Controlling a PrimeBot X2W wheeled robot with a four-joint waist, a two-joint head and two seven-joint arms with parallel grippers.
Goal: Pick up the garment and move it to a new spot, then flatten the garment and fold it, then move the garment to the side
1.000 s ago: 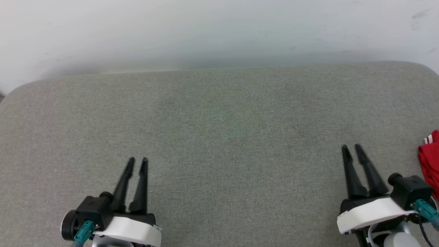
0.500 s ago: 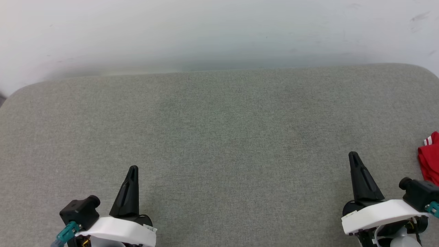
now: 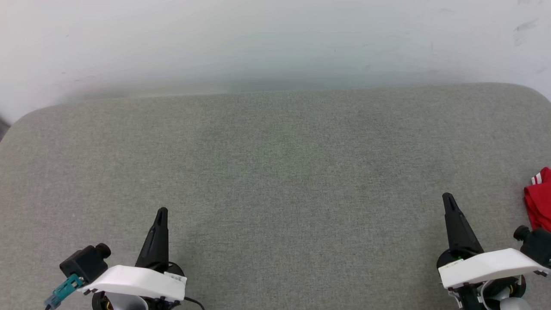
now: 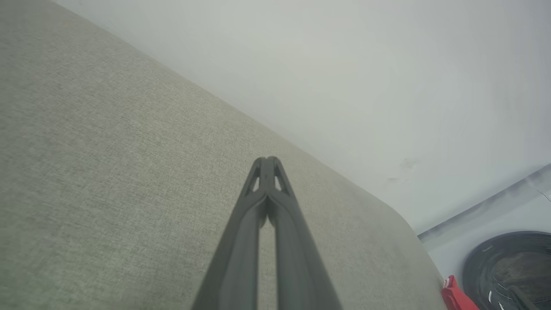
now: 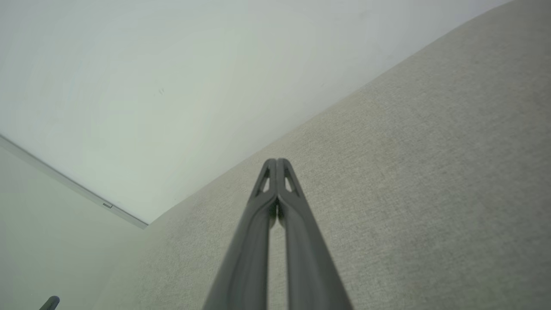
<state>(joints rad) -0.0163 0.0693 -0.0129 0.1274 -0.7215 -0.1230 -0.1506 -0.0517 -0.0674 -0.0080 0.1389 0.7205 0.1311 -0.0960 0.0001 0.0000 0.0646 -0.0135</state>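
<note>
With the left gripper (image 3: 161, 211) low over the grey cushion (image 3: 275, 163), jaws pressed together on nothing, and the right gripper (image 3: 447, 197) equally closed and empty, the garment (image 3: 538, 202) lies ungripped at the far right edge, mostly cut off, so I cannot judge whether the folding is finished or not begun.

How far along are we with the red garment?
Done: unclear; the red garment with white striped trim lies at the right edge of the grey fabric surface, mostly out of frame. In hand: nothing; left tool and right tool are shut, empty. Left: possibly everything, if it isn't folded.
</note>
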